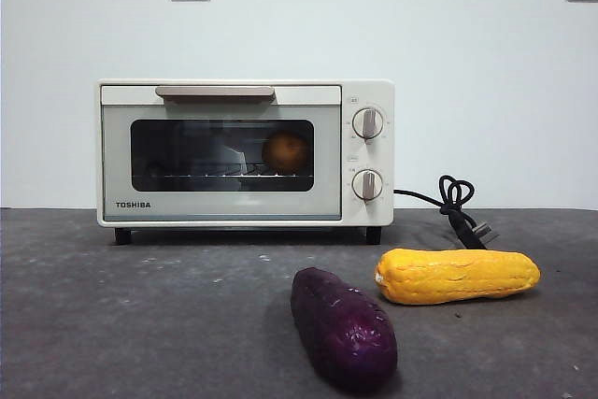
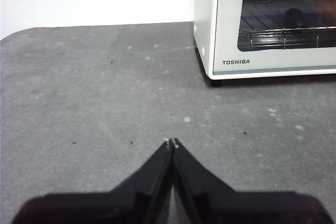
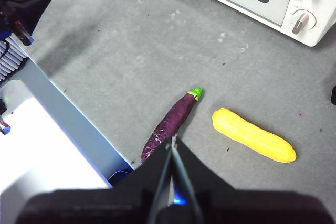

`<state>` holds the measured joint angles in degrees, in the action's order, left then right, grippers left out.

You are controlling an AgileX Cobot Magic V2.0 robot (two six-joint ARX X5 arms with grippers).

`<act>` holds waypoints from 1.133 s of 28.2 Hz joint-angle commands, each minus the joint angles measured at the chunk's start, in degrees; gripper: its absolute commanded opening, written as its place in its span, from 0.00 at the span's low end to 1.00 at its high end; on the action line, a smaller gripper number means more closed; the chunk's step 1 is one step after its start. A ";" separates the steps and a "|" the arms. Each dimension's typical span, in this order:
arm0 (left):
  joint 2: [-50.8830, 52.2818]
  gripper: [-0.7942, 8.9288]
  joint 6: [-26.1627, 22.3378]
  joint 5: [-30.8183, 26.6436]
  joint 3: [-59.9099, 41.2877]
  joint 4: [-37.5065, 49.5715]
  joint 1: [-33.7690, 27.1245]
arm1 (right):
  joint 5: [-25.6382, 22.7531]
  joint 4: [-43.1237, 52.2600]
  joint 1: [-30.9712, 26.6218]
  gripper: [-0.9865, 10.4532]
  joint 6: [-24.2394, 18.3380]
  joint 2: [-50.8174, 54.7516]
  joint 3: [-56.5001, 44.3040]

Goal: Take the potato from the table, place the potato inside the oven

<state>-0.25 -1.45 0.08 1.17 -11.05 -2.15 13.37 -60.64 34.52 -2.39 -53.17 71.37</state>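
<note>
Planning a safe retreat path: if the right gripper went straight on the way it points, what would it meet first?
Likely the dark purple eggplant lying just ahead of the shut right gripper; the long yellow corn cob sits off to the side. Depth is uncertain.

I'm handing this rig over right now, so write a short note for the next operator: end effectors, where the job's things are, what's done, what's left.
Left end effector: shut, empty, low over bare table, off to one side of the oven.
Right end effector: shut, empty, above the purple eggplant and yellow corn.
Potato: on the oven rack, visible through the window.
Oven door: closed.
Done: potato in the oven.
Left: nothing visible.
</note>
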 commanded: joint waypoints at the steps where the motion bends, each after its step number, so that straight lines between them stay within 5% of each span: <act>1: 0.15 0.08 0.35 0.02 -0.63 -0.37 -0.17 | 0.00 0.11 0.09 0.09 -0.07 0.09 0.07; 5: 0.15 0.08 0.35 0.02 -0.63 -0.37 -0.17 | -0.15 -0.04 -2.01 0.09 -0.46 1.95 0.07; 7: 0.15 0.08 0.35 0.02 -0.63 -0.37 -0.17 | 0.26 0.79 -6.47 0.09 -4.17 4.63 0.02; 11: 0.13 0.08 0.35 0.02 -0.63 -0.35 -0.17 | 7.87 15.56 -21.09 0.09 -4.22 13.73 -5.25; 15: 0.13 0.08 0.35 0.02 -0.63 -0.35 -0.17 | 7.32 34.05 -29.64 0.09 -6.25 23.65 -20.96; 23: 0.15 0.08 0.35 0.02 -0.63 -0.35 -0.17 | 4.72 56.33 -31.47 0.09 -0.11 36.63 -47.95; 32: 0.13 0.08 0.35 0.02 -0.63 -0.35 -0.17 | -1.90 58.66 -31.47 0.09 3.41 48.09 -64.59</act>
<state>-0.25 -1.45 0.08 1.17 -11.05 -2.15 11.77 -2.94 3.07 -0.16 -5.82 7.55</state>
